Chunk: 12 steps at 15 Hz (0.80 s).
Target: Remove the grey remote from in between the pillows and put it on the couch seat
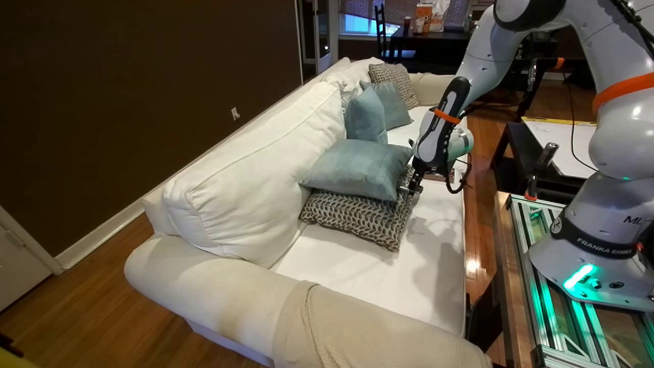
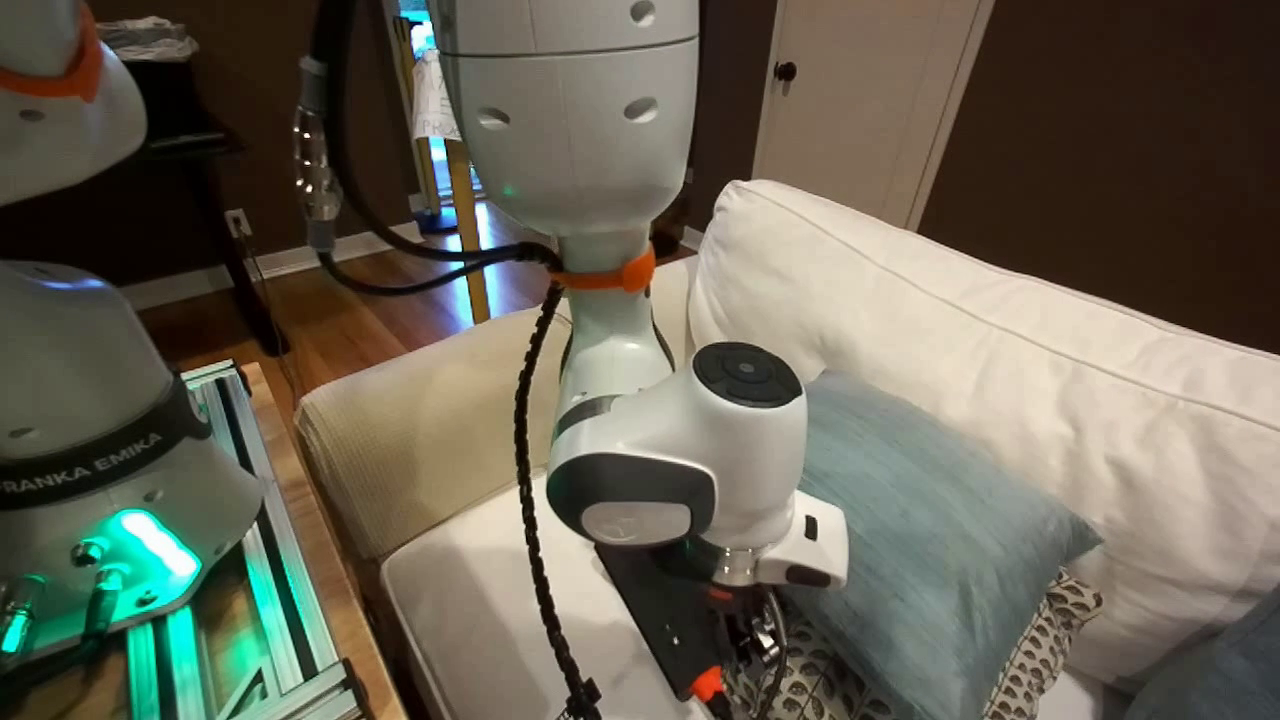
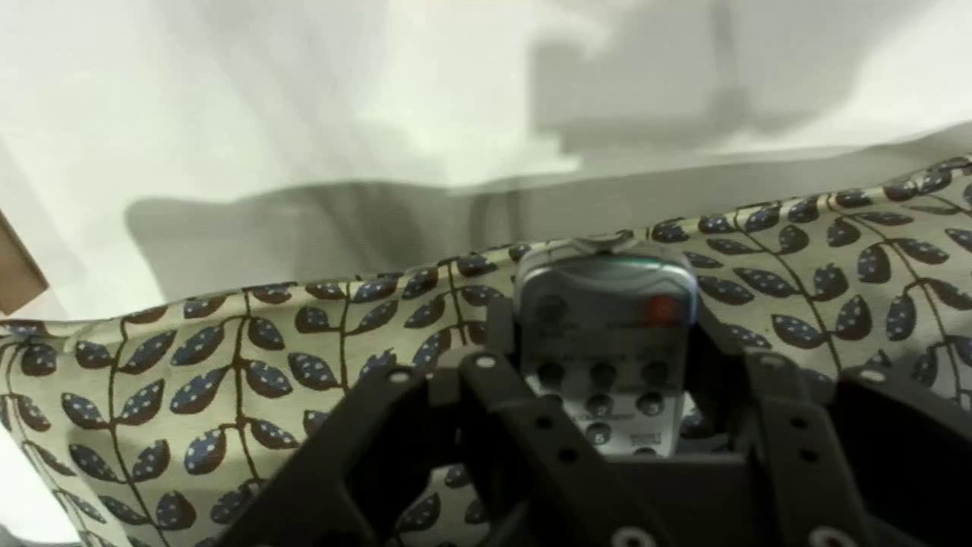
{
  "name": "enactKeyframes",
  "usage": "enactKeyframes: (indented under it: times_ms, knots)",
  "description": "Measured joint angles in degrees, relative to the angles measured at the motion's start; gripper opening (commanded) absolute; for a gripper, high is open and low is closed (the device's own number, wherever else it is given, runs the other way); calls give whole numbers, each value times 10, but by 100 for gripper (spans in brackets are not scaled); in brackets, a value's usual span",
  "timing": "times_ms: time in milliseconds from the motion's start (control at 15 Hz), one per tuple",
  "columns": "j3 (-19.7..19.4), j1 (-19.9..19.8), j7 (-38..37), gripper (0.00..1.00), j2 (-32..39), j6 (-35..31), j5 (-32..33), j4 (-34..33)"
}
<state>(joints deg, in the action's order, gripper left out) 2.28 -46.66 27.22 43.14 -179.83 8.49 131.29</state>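
Remote (image 3: 604, 357), grey, pinched along both long sides by the gripper (image 3: 606, 327). In the wrist view, directly over the leaf-patterned pillow (image 3: 197, 395) and close to its edge; contact with it impossible to tell. In an exterior view, pale teal pillow (image 1: 355, 166) lying on top of the patterned one, both on the white couch seat (image 1: 357, 271), with the gripper at their right side. Arm (image 1: 481, 66) bent down from the right. Toward the far end, two more teal pillows (image 1: 365, 118) and a second patterned pillow (image 1: 398, 79), propped up.
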Motion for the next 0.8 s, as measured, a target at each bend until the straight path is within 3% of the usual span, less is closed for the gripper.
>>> enactKeyframes:
  times_ms: [800]
  knots:
    - [32, -27, -154, 29, -4, -2, -57, 12]
